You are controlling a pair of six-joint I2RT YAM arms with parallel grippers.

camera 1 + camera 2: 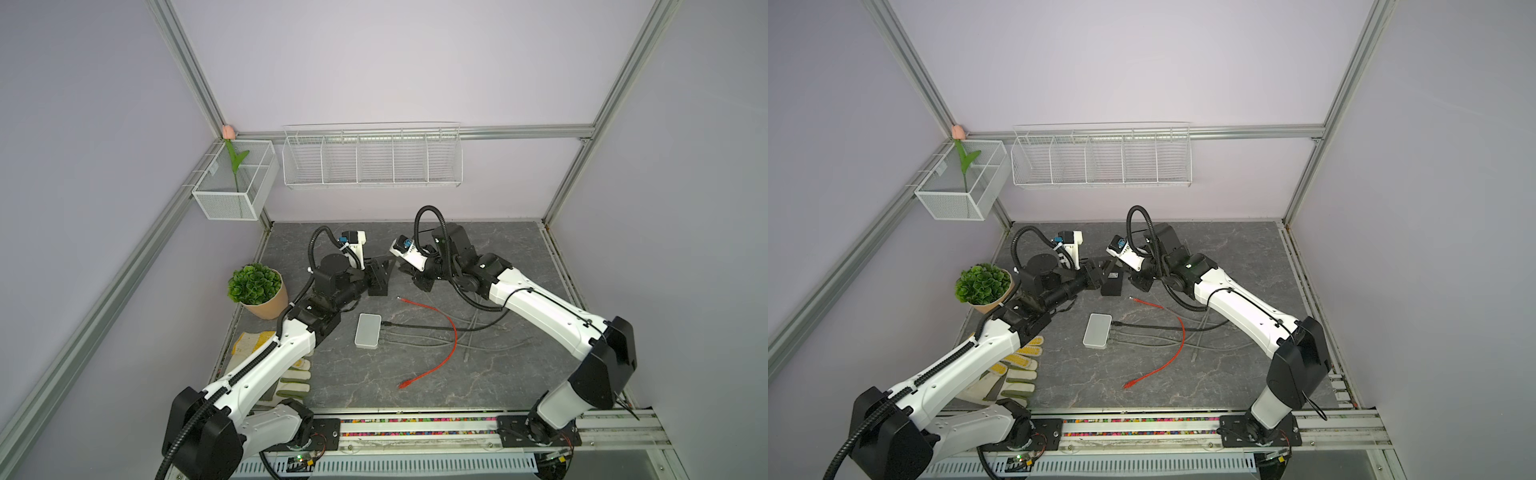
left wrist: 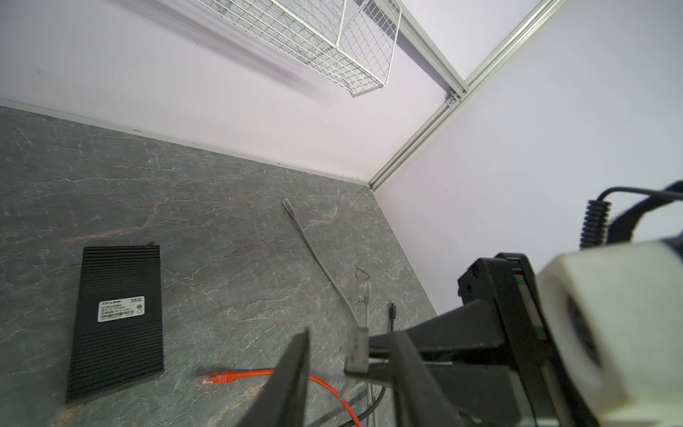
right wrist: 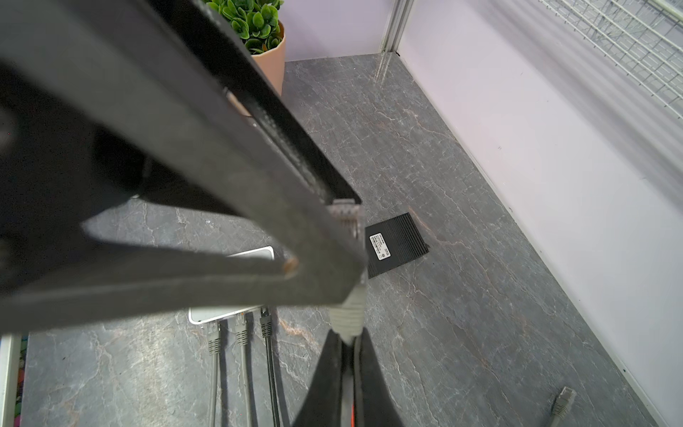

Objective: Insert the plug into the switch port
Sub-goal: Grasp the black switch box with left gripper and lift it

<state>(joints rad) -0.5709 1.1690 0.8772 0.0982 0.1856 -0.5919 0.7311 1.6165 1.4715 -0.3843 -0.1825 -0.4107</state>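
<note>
A grey cable's clear plug (image 2: 356,351) hangs above the table at the back middle. My right gripper (image 3: 350,338) is shut on it at its ribbed grey boot (image 3: 349,314). My left gripper (image 2: 354,332) is open, one finger (image 2: 295,369) on each side of the plug and apart from it. In both top views the two grippers (image 1: 384,270) (image 1: 409,274) meet tip to tip above a black ribbed TP-Link box (image 2: 118,321) that lies label up. The white switch (image 1: 368,330) lies nearer the front, with three cables plugged into its right side.
A loose red cable (image 1: 436,332) curves right of the white switch, over grey and black cables. A potted plant (image 1: 257,291) and work gloves (image 1: 291,374) are at the left. Wire baskets (image 1: 372,156) hang on the back wall. A spare grey plug (image 3: 561,401) lies near that wall.
</note>
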